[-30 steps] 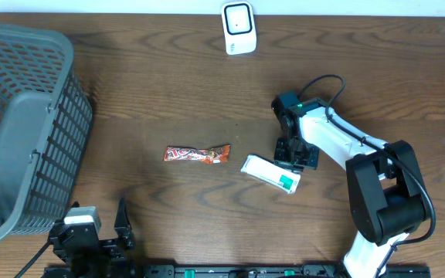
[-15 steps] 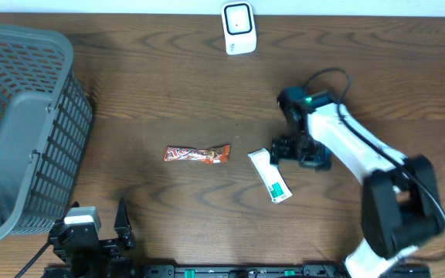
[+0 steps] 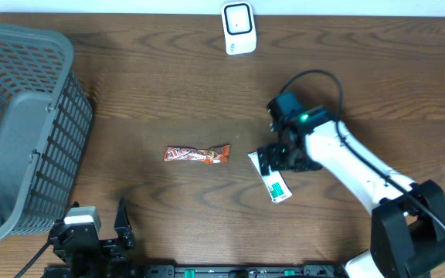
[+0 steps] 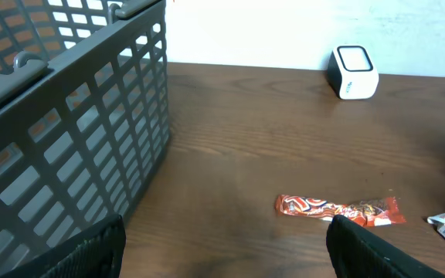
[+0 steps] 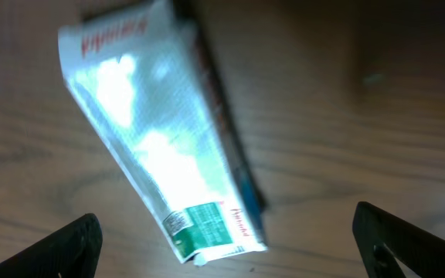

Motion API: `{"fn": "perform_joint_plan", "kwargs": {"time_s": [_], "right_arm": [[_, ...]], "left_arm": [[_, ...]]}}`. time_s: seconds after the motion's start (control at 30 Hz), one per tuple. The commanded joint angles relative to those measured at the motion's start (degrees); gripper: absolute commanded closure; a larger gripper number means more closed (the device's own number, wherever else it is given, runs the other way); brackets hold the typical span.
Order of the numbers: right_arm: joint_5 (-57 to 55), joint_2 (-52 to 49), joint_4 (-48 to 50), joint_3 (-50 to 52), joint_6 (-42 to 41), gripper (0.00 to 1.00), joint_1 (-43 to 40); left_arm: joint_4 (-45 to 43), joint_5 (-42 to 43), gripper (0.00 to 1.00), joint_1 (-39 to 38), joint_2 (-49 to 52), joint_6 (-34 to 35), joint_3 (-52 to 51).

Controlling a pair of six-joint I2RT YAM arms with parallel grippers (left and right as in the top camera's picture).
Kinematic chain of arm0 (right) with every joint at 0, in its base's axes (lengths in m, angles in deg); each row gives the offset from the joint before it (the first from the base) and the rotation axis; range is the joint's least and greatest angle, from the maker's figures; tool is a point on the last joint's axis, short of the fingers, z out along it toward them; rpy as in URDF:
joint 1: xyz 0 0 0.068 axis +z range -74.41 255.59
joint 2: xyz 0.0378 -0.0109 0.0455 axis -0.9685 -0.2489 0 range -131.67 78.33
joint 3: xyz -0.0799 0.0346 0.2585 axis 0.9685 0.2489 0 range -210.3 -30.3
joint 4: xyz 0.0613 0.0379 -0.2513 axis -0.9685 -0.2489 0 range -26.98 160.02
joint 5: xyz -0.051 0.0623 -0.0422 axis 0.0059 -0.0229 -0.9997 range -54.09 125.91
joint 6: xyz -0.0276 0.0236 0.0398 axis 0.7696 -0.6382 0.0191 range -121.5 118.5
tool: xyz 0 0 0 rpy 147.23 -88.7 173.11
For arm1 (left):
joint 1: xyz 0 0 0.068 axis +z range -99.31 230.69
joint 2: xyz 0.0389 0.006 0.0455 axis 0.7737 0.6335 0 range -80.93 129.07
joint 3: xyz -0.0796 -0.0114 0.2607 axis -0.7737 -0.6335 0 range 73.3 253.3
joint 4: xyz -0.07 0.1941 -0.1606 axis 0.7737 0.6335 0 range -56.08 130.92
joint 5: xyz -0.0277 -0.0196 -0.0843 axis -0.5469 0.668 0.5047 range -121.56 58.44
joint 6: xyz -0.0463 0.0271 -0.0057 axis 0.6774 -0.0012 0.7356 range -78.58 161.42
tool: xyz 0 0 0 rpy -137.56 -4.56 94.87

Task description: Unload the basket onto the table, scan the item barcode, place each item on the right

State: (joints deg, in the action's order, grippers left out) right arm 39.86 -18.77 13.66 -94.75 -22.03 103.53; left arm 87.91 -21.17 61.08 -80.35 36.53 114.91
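The white packet (image 3: pixel 273 179) lay flat, well on the robot's side of the barcode scanner (image 3: pixel 239 28), directly beneath the right gripper (image 3: pixel 276 160), whose jaws stood wide apart, the packet's long axis askew between them (a wrist turn seemed needed). The left gripper (image 4: pixel 230 247), also spread, sat much farther off.

Under the right gripper (image 3: pixel 284 158) we see a white, green-ended packet (image 3: pixel 273 180); beyond, a red-brown wrapper (image 3: pixel 198 154) and grey latticed basket (image 3: pixel 22 131).

Dark wood-grain table (image 3: pixel 130 93) against white wall (image 4: pixel 246 31).
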Motion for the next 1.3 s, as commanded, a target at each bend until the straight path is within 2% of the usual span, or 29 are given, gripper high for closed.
{"fn": "perform_joint_plan", "kwargs": {"time_s": [0.0, 0.5, 0.53, 0.63, 0.77, 1.13, 1.27], "right_arm": [[0.66, -0.28, 2.16, 3.15, 0.2, 0.01, 3.39], [-5.35, -0.31, 12.55, 13.92, -2.56, 0.02, 6.6], [-5.35, -0.31, 12.81, 14.45, -2.6, 0.11, 6.6], [-5.35, -0.31, 13.22, 15.1, -2.58, 0.48, 6.6], [-5.31, -0.31, 14.4, 15.1, -2.58, 0.61, 6.64], [-5.31, -0.28, 14.75, 13.35, -2.47, 0.63, 6.6], [-4.63, -0.28, 12.76, 7.93, 2.69, 0.64, 6.6]], "left_arm": [[0.04, 0.35, 0.16, -0.2, -0.35, 0.04, 0.11], [0.04, 0.35, 0.16, -0.2, -0.35, 0.04, 0.11], [0.04, 0.35, 0.16, -0.2, -0.35, 0.04, 0.11], [0.04, 0.35, 0.16, -0.2, -0.35, 0.04, 0.11], [0.04, 0.35, 0.16, -0.2, -0.35, 0.04, 0.11], [0.04, 0.35, 0.16, -0.2, -0.35, 0.04, 0.11], [0.04, 0.35, 0.16, -0.2, -0.37, 0.04, 0.11]]}}
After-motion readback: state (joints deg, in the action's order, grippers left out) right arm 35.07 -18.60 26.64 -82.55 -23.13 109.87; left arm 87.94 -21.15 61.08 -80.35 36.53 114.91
